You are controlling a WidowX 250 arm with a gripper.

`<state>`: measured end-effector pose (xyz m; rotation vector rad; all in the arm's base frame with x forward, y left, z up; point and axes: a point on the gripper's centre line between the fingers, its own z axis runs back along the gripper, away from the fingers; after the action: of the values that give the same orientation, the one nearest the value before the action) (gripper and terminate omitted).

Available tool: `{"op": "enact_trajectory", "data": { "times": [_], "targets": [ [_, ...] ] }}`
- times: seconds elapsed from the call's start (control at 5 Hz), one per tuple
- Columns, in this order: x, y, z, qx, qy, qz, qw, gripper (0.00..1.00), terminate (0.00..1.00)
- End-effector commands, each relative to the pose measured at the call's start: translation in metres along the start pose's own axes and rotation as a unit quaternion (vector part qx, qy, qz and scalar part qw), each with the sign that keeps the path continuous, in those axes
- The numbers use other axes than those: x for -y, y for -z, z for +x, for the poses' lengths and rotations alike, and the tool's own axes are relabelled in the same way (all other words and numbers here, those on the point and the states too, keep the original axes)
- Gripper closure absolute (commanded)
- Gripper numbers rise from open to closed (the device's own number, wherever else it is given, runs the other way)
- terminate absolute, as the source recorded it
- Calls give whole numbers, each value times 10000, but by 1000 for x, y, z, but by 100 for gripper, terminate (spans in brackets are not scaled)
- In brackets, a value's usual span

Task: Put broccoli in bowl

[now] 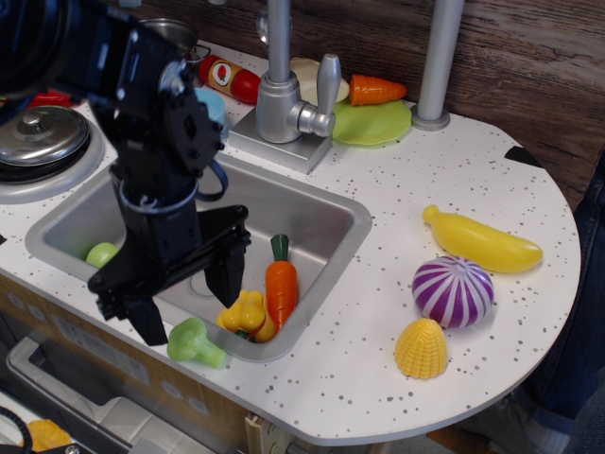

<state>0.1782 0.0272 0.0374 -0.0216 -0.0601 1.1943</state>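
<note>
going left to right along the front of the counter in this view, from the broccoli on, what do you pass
broccoli → yellow pepper → carrot → corn → purple onion → banana. The gripper hangs open just above the broccoli, one of its fingers to the broccoli's left.

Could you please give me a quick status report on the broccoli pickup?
Pincer open, above the sink's front edge. Broccoli on the counter rim just below it, ungrasped. Bowl mostly hidden behind the arm.

sink (321, 213): carrot (281, 284) inside | broccoli (194, 343) on front rim | faucet (284, 95) behind | banana (482, 241), onion (453, 290), corn (421, 348) to right
</note>
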Motion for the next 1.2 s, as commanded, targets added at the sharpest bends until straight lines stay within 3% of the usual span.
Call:
{"op": "enact_trajectory", "data": {
  "times": [0.0, 0.6, 0.8, 1.0],
  "targets": [
    [-5, 6, 2, 154, 185, -300, 9993, 0, 0],
    [-16, 29, 2, 253, 221, -615, 9975, 0, 0],
    [-16, 33, 4, 252, 283, -713, 9967, 100, 0],
    [-15, 38, 4, 228, 282, -794, 9962, 100, 0]
  ]
}}
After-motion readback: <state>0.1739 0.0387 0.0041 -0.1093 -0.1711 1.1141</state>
